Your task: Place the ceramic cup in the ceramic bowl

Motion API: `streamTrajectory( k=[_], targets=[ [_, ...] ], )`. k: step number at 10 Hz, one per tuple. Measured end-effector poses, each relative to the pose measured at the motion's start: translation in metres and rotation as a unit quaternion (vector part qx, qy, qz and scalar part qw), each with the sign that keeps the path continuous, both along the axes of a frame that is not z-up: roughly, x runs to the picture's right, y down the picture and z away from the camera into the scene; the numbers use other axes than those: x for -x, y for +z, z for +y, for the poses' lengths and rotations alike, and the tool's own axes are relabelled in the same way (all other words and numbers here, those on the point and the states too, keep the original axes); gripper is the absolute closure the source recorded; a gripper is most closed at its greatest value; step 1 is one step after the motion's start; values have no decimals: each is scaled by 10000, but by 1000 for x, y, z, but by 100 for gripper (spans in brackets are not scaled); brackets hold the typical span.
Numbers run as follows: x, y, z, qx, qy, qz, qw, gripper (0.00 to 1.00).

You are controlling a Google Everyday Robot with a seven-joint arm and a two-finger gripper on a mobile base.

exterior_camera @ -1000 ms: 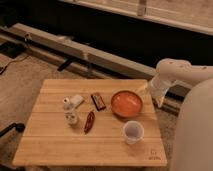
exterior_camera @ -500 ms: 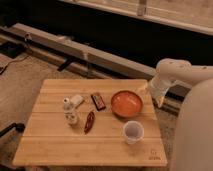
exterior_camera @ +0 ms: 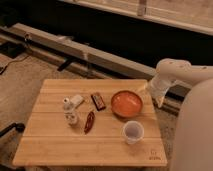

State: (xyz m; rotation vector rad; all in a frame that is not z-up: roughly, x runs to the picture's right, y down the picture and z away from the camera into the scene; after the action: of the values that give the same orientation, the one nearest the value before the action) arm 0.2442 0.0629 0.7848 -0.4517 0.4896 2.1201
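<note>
You've nothing done yet: the gripper point(exterior_camera: 156, 95) hangs off the table's point(exterior_camera: 50, 142) right edge, and it is wide open. The ceramic bowl point(exterior_camera: 126, 103) lies near it, empty. The ceramic cup point(exterior_camera: 133, 131) stands untouched in front of the bowl, yet to be grasped.

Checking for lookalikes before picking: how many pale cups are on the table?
1. The ceramic cup stands at the front right of the table, in front of the ceramic bowl. The gripper hangs off the right edge, beside the bowl.
</note>
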Motion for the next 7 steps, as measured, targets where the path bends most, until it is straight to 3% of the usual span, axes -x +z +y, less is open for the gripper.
streamTrajectory(
  k=[2, 4, 7],
  targets=[
    [1, -2, 0, -9, -37, -5, 10000, 20],
    [14, -16, 8, -107, -193, -34, 9997, 20],
    [34, -52, 42, -145, -305, -26, 9994, 20]
  ],
)
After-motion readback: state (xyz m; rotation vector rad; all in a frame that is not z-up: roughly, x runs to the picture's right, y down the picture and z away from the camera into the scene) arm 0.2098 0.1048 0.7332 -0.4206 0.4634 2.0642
